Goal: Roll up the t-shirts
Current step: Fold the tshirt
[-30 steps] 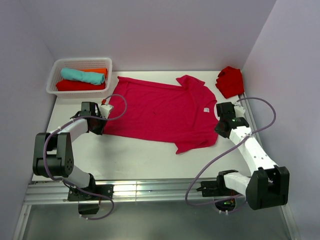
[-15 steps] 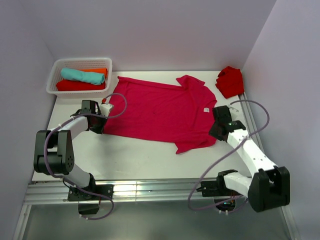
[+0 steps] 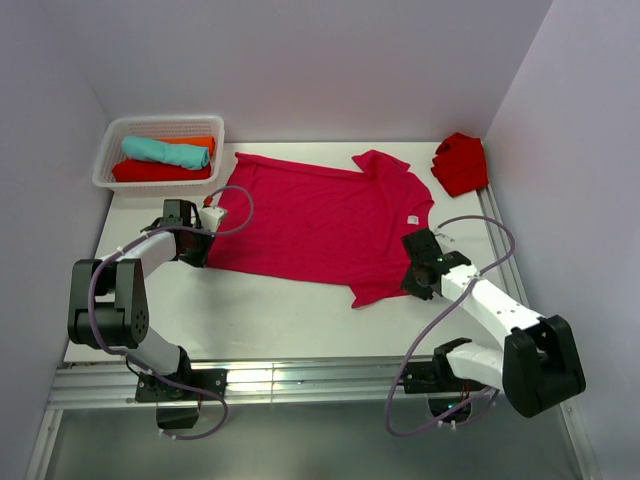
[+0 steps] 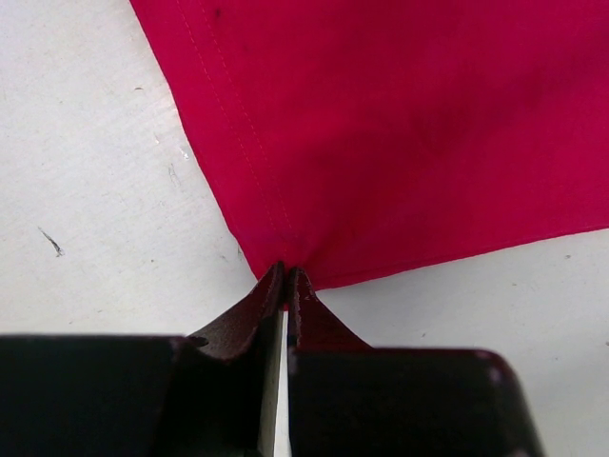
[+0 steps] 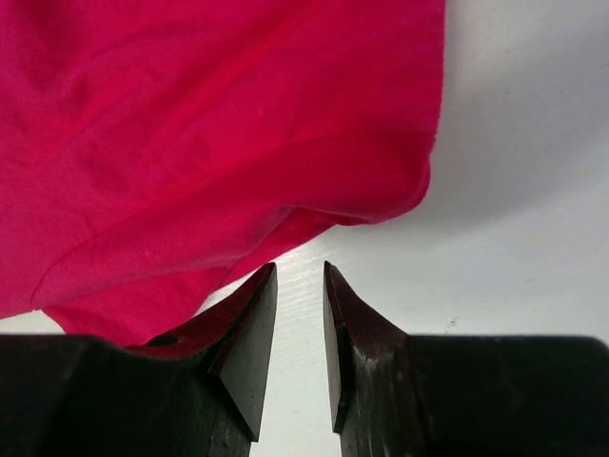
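- From the overhead camera I see the raspberry-crimson cloth t-shirt (image 3: 320,225) spread flat on the white table (image 3: 260,310), its collar and small white neck label (image 3: 411,217) turned to the right.
- Left of that shirt stands a white mesh plastic basket (image 3: 165,119) with three rolled tees inside: a teal roll (image 3: 165,151), an orange roll (image 3: 200,143) behind it and a scarlet roll (image 3: 160,172) in front.
- Off the crimson shirt's far right corner lies a crumpled scarlet tee (image 3: 461,162).
- The left gripper (image 3: 200,258) sits at the crimson shirt's near left corner and the right gripper (image 3: 412,282) at its near sleeve. From up here I cannot make out how either pair of jaws stands.
- The left wrist camera settles one of them. The left gripper (image 4: 285,281) is pressed together on the corner of the crimson shirt (image 4: 400,133), where the hem puckers into the tips, with bare table (image 4: 86,190) on both sides.
- The right wrist camera settles the other. The right gripper (image 5: 300,271) has its jaws parted by a narrow gap, with nothing between them but white table (image 5: 514,190).
- In that view the crimson shirt (image 5: 219,124) hangs just ahead of the tips in soft folds, its edge lifted a little and casting a shadow on the table.
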Controlling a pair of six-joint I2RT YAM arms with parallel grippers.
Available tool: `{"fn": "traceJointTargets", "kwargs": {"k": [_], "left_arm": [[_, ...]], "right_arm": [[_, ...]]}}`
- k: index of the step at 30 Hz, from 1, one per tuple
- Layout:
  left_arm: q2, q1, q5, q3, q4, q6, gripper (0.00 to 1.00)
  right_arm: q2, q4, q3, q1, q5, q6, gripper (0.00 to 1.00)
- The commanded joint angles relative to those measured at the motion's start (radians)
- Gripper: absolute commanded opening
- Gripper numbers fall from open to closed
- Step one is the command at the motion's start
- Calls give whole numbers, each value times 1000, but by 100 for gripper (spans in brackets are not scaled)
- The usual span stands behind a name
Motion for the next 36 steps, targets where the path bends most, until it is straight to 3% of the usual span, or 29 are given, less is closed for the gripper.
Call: {"fn": "traceJointTargets", "kwargs": {"k": [1, 8, 15, 23, 25, 26, 30, 36], "left_arm": [[5, 9, 4, 32, -7, 23, 9], [5, 9, 6, 36, -12, 30, 9], [7, 9, 8, 36, -10, 33, 10], [13, 9, 6, 35, -9, 36, 9], [13, 9, 6, 35, -7, 38, 9], [13, 9, 6, 35, -7, 40, 10], [16, 9, 6, 36, -10, 43, 9], [5, 9, 0, 36, -13, 44, 9]], "right_arm": [[27, 40, 10, 13, 12, 33, 34], [94, 66, 6, 23, 3, 40, 36], [151, 72, 23, 36, 19, 57, 46], [220, 67, 48, 52, 61, 76, 46], [228, 72, 48, 58, 68, 80, 42], [234, 75, 48, 59, 74, 82, 33], [255, 69, 52, 63, 92, 85, 18], [205, 3, 83, 70, 114, 76, 5]]}}
